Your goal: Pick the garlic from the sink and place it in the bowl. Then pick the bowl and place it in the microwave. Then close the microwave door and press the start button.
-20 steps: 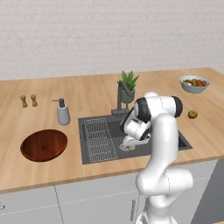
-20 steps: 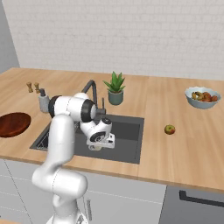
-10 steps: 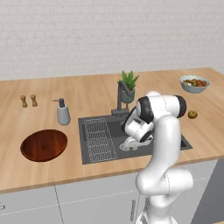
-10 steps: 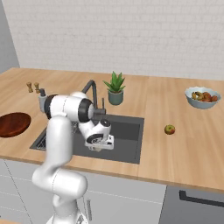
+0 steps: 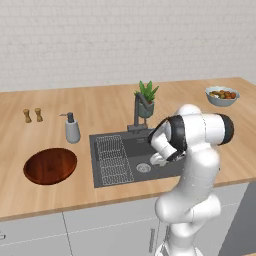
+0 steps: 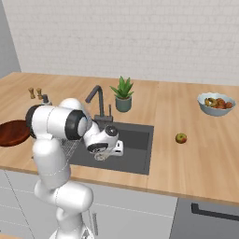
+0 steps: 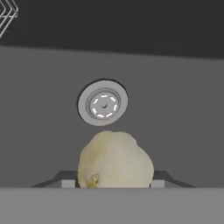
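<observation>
The off-white garlic (image 7: 116, 159) is held just above the floor of the dark grey sink (image 5: 132, 146), just short of the round drain (image 7: 103, 103). My gripper (image 7: 114, 183) reaches down into the basin, and its two dark fingers press against both sides of the bulb. From the base views the hand (image 5: 159, 158) (image 6: 106, 150) hangs low inside the sink (image 6: 137, 140), right of the wire rack (image 5: 114, 160). The reddish-brown wooden bowl (image 5: 50, 166) (image 6: 13, 133) rests on the counter left of the sink. The microwave and its door are out of view.
A dark faucet (image 5: 140, 112) and a potted plant (image 5: 146, 100) stand behind the basin. A soap dispenser (image 5: 72, 129) and two small shakers (image 5: 32, 115) are at the back left. A grey fruit bowl (image 5: 222, 95) and a round fruit (image 6: 181, 138) sit to the right.
The fingers have closed in onto the garlic. The hand has risen slightly with it, away from the drain.
</observation>
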